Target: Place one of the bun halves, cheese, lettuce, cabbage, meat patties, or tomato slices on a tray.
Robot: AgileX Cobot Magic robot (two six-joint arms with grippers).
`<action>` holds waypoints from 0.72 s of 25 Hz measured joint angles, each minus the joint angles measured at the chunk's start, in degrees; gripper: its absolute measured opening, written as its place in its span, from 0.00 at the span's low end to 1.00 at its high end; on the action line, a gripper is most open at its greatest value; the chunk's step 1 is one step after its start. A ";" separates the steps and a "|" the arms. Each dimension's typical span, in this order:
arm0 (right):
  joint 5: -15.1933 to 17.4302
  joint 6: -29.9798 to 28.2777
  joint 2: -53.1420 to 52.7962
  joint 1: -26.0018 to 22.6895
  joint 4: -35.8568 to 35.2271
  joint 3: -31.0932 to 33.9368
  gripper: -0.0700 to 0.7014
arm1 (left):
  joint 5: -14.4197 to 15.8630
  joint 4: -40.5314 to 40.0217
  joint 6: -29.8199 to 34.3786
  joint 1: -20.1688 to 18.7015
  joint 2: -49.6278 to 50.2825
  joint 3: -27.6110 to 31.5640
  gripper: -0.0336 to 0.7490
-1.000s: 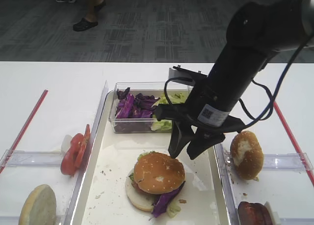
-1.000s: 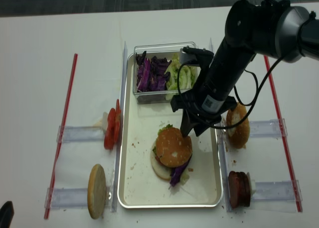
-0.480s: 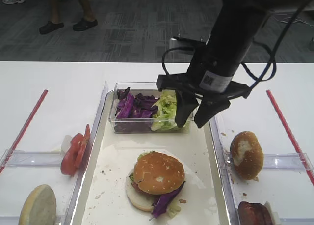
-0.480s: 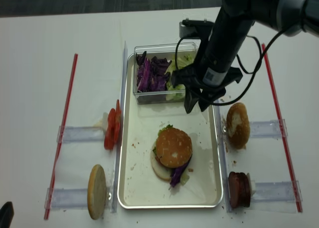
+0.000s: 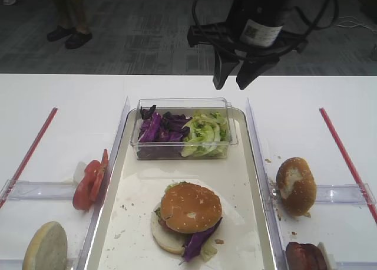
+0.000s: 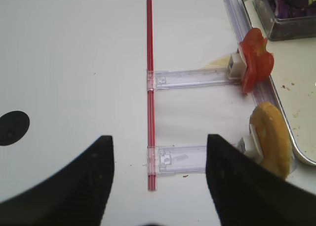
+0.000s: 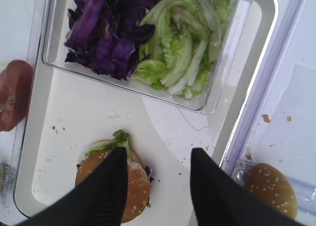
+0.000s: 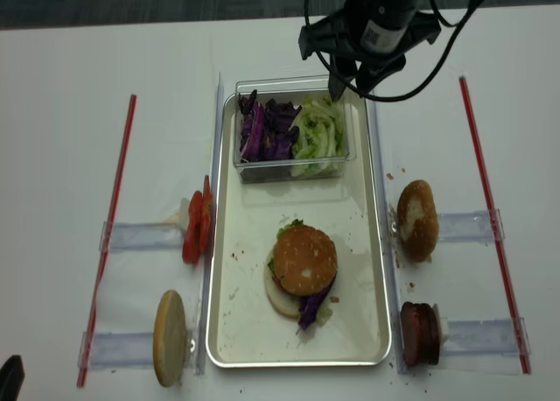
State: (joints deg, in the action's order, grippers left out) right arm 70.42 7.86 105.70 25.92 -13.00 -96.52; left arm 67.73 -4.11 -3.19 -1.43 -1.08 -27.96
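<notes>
A sesame bun half point(image 5: 191, 207) tops a stacked burger on the cream tray point(image 5: 141, 193), with lettuce and purple cabbage poking out under it. My right gripper point(image 5: 235, 80) hangs open and empty, high above the far end of the tray point(image 8: 254, 217). In the right wrist view its left black finger covers part of the burger far below. Loose lettuce point(image 5: 203, 131) and cabbage point(image 5: 159, 127) fill a clear box. Tomato slices point(image 5: 89, 181) stand left of the tray, meat patties point(image 5: 306, 257) at its right. No cheese shows. My left gripper point(image 6: 159, 137) is open over bare table.
A pale bun half point(image 5: 46, 246) stands at the front left. A brown bun with a white torn patch point(image 5: 296, 184) sits right of the tray. Red straws point(image 5: 32, 146) and clear plastic holders point(image 5: 41, 190) lie on both sides of the white table.
My right gripper has risen from beside the burger and moved back over the clear box, still open and empty. The bun half stays on the stack.
</notes>
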 joint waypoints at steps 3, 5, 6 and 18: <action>0.13 0.14 0.00 0.00 0.62 -1.24 0.51 | 0.00 0.00 0.00 0.00 0.00 0.00 0.58; 0.24 0.14 0.00 0.00 1.07 -1.24 0.51 | 0.00 0.00 0.00 0.00 0.00 0.00 0.58; 0.35 0.14 0.00 0.00 1.36 -1.24 0.51 | 0.00 0.00 0.00 0.00 0.00 0.00 0.58; 0.35 0.66 0.00 0.00 9.96 -1.24 0.51 | 0.00 0.00 0.00 0.00 0.00 0.00 0.58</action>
State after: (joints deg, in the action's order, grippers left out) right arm 70.77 8.52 105.70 25.92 -3.04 -97.75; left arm 67.73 -4.11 -3.19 -1.43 -1.08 -27.96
